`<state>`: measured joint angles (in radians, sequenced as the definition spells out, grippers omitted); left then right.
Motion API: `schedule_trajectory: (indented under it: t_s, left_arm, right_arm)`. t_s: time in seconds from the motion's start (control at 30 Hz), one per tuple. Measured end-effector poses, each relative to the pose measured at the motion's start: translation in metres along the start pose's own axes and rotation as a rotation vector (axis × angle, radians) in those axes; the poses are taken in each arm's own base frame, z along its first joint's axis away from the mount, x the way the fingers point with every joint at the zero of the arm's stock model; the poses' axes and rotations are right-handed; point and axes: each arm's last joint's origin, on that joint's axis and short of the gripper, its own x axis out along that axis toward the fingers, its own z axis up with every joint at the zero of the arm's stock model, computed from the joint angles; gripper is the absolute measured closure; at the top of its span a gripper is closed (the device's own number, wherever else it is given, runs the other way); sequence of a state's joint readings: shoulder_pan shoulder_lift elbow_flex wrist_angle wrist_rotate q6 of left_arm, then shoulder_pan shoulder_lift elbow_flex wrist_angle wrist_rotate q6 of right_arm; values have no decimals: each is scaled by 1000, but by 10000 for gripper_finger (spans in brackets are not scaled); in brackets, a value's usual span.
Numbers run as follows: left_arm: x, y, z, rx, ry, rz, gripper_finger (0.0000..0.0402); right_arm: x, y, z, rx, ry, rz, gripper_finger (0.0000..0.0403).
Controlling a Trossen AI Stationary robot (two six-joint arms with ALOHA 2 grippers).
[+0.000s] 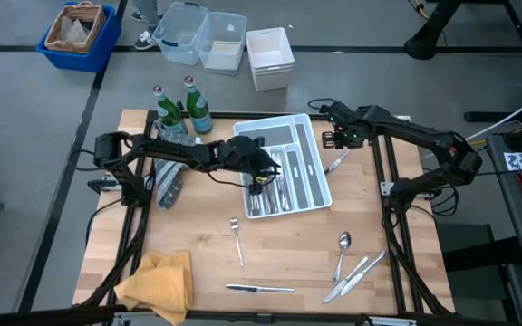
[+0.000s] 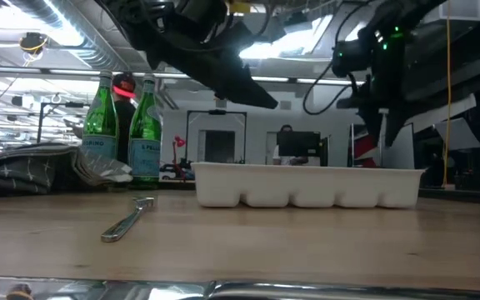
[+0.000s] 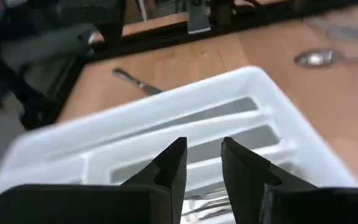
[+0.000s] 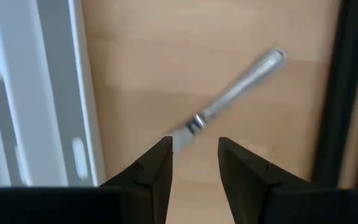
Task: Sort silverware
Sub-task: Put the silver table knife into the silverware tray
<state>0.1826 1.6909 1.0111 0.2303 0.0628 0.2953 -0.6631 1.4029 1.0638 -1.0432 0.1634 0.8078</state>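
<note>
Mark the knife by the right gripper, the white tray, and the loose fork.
knife (image 4: 238, 90), right wrist view, mid handle
white tray (image 1: 320, 181), high view, right rim
fork (image 1: 237, 240), high view, mid shaft

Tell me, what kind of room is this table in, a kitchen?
Probably not a kitchen; more likely a lab or workshop. Two robot arms work at a wooden table over a white tray, storage bins sit on a grey floor, and monitors and ceiling ducts show behind.
</note>
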Motion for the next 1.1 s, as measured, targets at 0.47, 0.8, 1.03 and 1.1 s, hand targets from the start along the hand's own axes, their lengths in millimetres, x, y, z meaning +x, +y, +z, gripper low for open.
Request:
schedule_trajectory:
  t_s: [0.47, 0.8, 1.03, 1.1]
  left_arm:
    - [0, 0, -1, -270, 13, -2, 314]
    - [0, 0, -1, -213, 12, -2, 314]
    - [0, 0, -1, -214, 13, -3, 314]
    - [0, 0, -1, -214, 13, -3, 314]
  right_arm:
    - [46, -30, -6, 431, 35, -82, 272]
    - [72, -31, -8, 481, -38, 11, 272]
    - [74, -32, -8, 607, -70, 13, 272]
    - [74, -32, -8, 627, -70, 13, 272]
